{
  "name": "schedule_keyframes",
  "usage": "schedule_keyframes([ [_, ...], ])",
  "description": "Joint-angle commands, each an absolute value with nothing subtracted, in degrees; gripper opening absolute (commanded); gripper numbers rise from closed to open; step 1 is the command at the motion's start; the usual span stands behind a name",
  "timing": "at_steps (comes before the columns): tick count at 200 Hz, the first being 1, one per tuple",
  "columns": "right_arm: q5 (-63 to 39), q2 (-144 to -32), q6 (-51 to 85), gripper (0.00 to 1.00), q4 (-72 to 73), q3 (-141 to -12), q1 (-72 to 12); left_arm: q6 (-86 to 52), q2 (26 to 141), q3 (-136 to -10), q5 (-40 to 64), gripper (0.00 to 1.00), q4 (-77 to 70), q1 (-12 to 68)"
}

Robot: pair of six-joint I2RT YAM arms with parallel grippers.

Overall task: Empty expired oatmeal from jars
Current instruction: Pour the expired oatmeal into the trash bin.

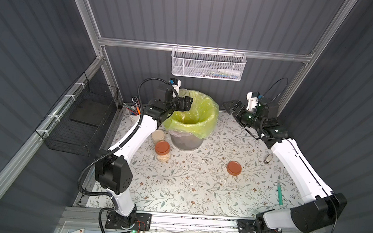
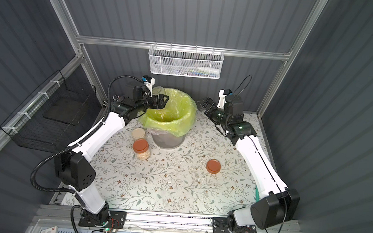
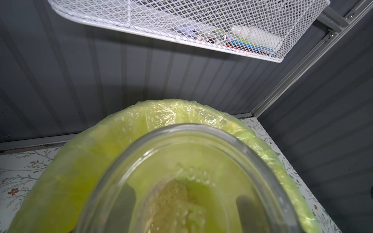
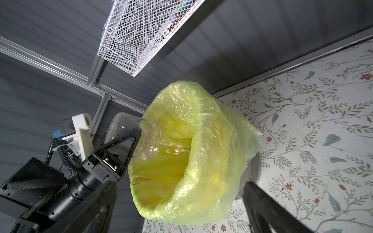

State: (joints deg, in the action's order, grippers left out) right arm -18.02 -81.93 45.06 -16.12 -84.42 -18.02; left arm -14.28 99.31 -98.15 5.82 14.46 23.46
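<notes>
The left gripper point(image 1: 186, 103) clamps an open jar point(image 4: 121, 126) by its sides; its fingers point(image 3: 125, 203) show dark through the glass. The jar is tipped, mouth down inside the yellow-green bag point(image 1: 206, 114) at the far-left rim of the bin point(image 1: 186, 143). A clump of oatmeal point(image 3: 171, 199) sits near the jar's mouth, and flakes cling at its neck. The right gripper point(image 1: 226, 106) hangs just right of the bin, clear of it, fingers spread wide and holding nothing. On the table point(image 1: 198, 182), near-left of the bin, stand a cream-lidded jar point(image 1: 158, 136) and, just nearer, a brown-lidded jar point(image 1: 162, 150) with oatmeal inside. A loose brown lid point(image 1: 234, 168) lies well to the right.
</notes>
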Motion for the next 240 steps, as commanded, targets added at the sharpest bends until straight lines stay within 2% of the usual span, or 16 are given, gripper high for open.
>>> schedule_keyframes([
  [1, -18.7, -80.5, 42.7, 0.99, -17.3, -83.6, -17.6, -6.9, 99.3, -102.7, 5.9, 0.39, 14.5, 25.4],
  [37, -18.7, -79.5, 42.3, 0.99, -17.8, -81.4, -16.8, 4.4, 99.8, -104.4, -2.4, 0.38, 17.5, 29.5],
  [69, -18.7, -78.9, 42.4, 0.99, -17.6, -80.4, -16.7, 5.5, 97.6, -101.3, -4.9, 0.41, 14.3, 29.4],
  [84, -18.7, -78.6, 42.6, 0.99, -16.9, -79.5, -16.6, 6.6, 97.9, -102.2, -1.5, 0.43, 15.0, 29.2],
  [100, -18.7, -78.7, 42.7, 0.99, -16.9, -79.3, -16.6, 6.8, 98.8, -104.2, -3.9, 0.41, 16.9, 28.7],
  [110, -18.7, -78.6, 43.0, 0.99, -16.2, -78.8, -16.6, 6.5, 100.1, -105.2, 0.5, 0.42, 17.4, 28.9],
  [127, -18.7, -78.9, 43.2, 0.99, -15.5, -78.5, -16.6, 11.6, 102.8, -110.0, -1.8, 0.37, 24.6, 31.0],
  [144, -18.7, -78.6, 43.1, 0.99, -15.6, -78.1, -16.7, 6.9, 100.8, -105.4, 4.2, 0.45, 18.6, 28.7],
  [165, -18.7, -79.1, 42.9, 0.99, -16.1, -78.2, -16.6, 8.8, 100.2, -106.5, -0.9, 0.42, 20.7, 28.7],
  [179, -21.1, -78.9, 42.7, 0.99, -15.4, -77.7, -16.7, 7.5, 99.9, -104.5, 5.6, 0.47, 17.7, 28.7],
  [190, -20.8, -79.2, 43.0, 0.99, -14.4, -77.1, -16.6, 13.1, 101.6, -107.9, -0.8, 0.42, 23.1, 31.6],
  [198, -21.1, -79.7, 42.8, 0.99, -15.5, -77.8, -16.6, 11.6, 101.0, -107.2, -3.9, 0.41, 22.9, 30.4],
  [211, -21.9, -79.7, 42.8, 0.99, -15.4, -77.5, -16.7, 7.2, 98.7, -102.8, 6.6, 0.47, 17.0, 27.5],
  [221, -21.6, -79.4, 43.3, 0.99, -14.2, -76.5, -16.7, 12.2, 98.5, -103.7, -0.4, 0.44, 20.4, 29.3],
  [228, -21.4, -79.5, 43.0, 0.99, -14.6, -76.7, -16.7, 9.9, 97.7, -102.4, -3.3, 0.44, 19.5, 27.9],
  [240, -21.6, -79.4, 42.9, 0.99, -14.3, -76.4, -16.7, 2.5, 97.0, -99.6, 8.5, 0.47, 13.8, 24.5],
])
